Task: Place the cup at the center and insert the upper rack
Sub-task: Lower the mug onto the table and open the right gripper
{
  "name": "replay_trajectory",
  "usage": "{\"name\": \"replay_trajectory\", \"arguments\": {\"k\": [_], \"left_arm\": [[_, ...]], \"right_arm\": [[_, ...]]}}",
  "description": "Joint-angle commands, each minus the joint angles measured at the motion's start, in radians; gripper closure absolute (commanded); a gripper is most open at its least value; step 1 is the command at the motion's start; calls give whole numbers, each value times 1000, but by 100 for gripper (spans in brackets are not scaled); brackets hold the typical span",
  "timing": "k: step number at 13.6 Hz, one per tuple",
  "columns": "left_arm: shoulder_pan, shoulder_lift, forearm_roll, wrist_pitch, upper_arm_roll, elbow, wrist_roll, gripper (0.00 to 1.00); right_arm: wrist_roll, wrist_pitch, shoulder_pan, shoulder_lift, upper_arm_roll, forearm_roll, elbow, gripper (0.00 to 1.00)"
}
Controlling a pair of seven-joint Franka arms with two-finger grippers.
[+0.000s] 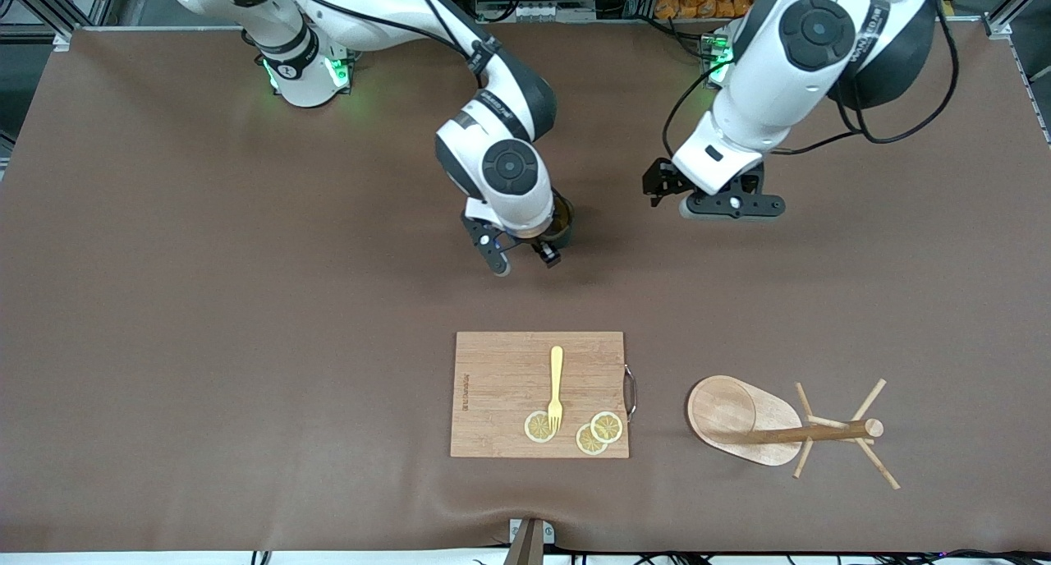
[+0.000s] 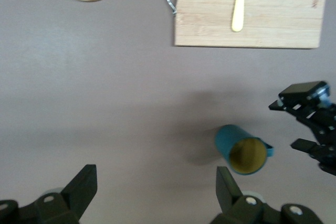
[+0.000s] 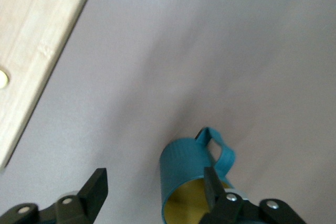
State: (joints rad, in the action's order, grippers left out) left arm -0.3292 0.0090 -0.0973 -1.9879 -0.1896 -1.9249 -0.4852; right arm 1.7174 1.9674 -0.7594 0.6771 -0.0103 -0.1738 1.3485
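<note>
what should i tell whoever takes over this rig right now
Right gripper: open, just over the cup, not holding it.
Left gripper: open, empty, waiting above bare table at its own end.
Cup: upright on the table near the middle, farther from the front camera than the cutting board.
Rack: standing upright beside the board, toward the left arm's end, untouched.
Done: cup looks placed.
Left: pick up the cup and put it on the rack's upper peg.
</note>
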Motion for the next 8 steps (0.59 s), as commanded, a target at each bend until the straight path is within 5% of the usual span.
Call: {"name": "replay_trajectory", "arguments": {"k": [1, 6, 8], "left_arm": [[-7, 2, 48, -29, -66, -13, -71, 0], [-30, 34, 111, -35, -137, -20, -192, 0], [-75, 106, 248, -46, -157, 10, -359, 0]], "right_arm": [[-109, -114, 81, -88, -17, -29, 6, 7], [-336, -246, 176, -192, -10, -38, 24, 0], [-489, -294, 233, -235, -10, -36, 37, 0]]}}
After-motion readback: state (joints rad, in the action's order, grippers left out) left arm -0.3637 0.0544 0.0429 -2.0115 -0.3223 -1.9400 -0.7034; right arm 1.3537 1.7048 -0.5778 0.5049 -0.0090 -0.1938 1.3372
